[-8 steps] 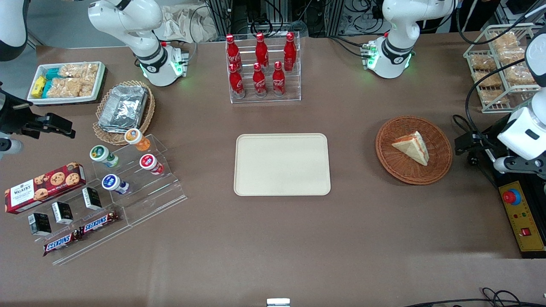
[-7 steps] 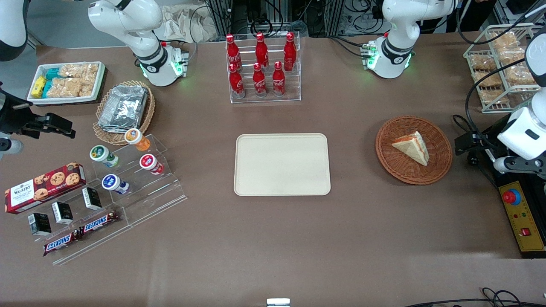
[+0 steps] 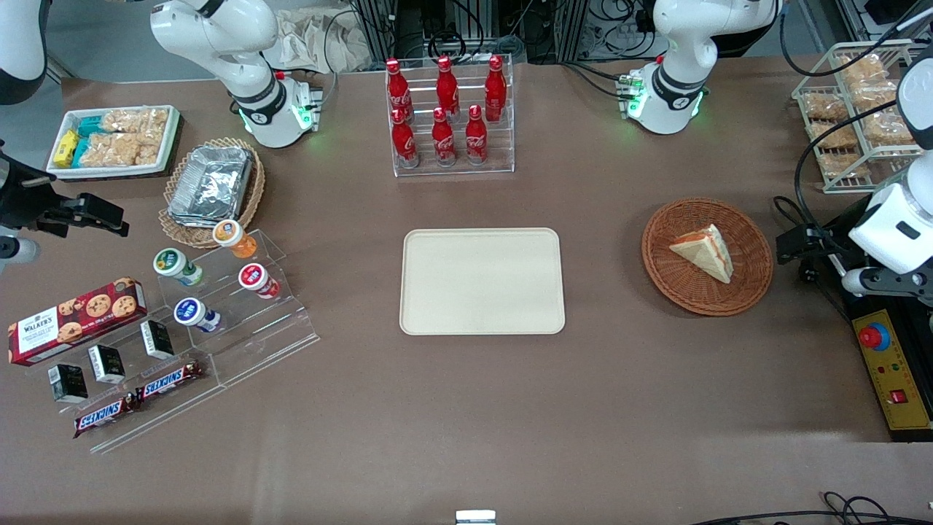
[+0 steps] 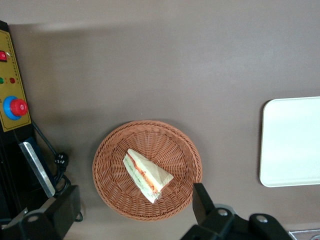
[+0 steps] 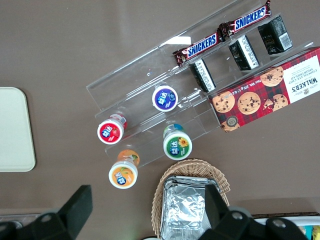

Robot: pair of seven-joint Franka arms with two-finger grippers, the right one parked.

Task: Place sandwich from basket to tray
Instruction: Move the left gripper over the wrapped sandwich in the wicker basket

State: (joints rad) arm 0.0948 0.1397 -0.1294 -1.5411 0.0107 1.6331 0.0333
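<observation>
The sandwich (image 3: 703,250) lies untouched in the reddish-brown wicker basket (image 3: 751,284), exactly as half a second ago; nothing on the surface has shifted. The left gripper (image 4: 127,212) hangs high above the basket near the working arm's end, jaws spread wide and empty. The cream tray (image 3: 482,281) sits bare and well apart, so the descent to grasp probably comes next.
</observation>
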